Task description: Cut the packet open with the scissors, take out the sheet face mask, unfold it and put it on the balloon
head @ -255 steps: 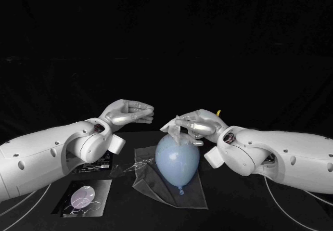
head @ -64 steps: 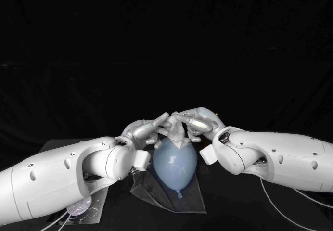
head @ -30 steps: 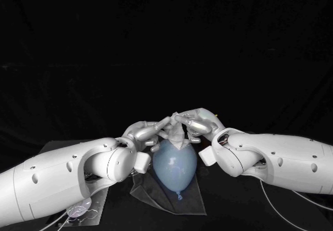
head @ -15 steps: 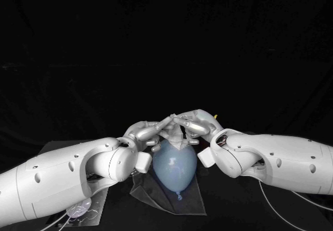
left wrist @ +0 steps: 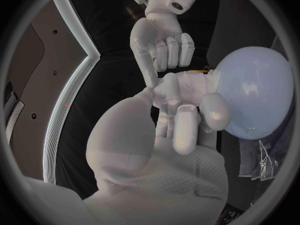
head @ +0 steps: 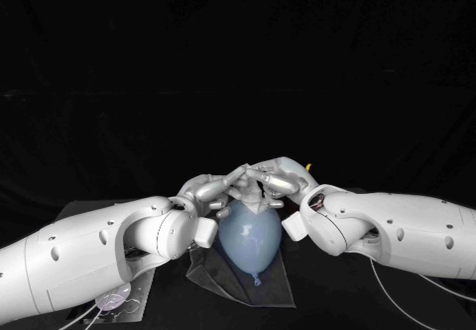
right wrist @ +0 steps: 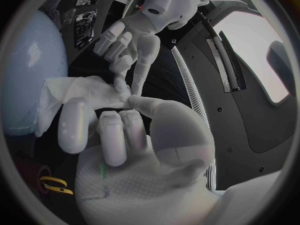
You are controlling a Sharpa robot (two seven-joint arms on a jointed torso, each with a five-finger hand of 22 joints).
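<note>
The right hand (head: 280,180) is pinching the folded sheet face mask (right wrist: 72,92) at the round end of the balloon (head: 248,237).
The left hand (head: 210,189), nearly closed, is pinching the mask there between its thumb and fingers. It should be catching one loose edge and pulling gently.

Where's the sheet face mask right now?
Head view, centre: the sheet face mask sits folded at the balloon's far end, gripped between the left hand and right hand.
</note>
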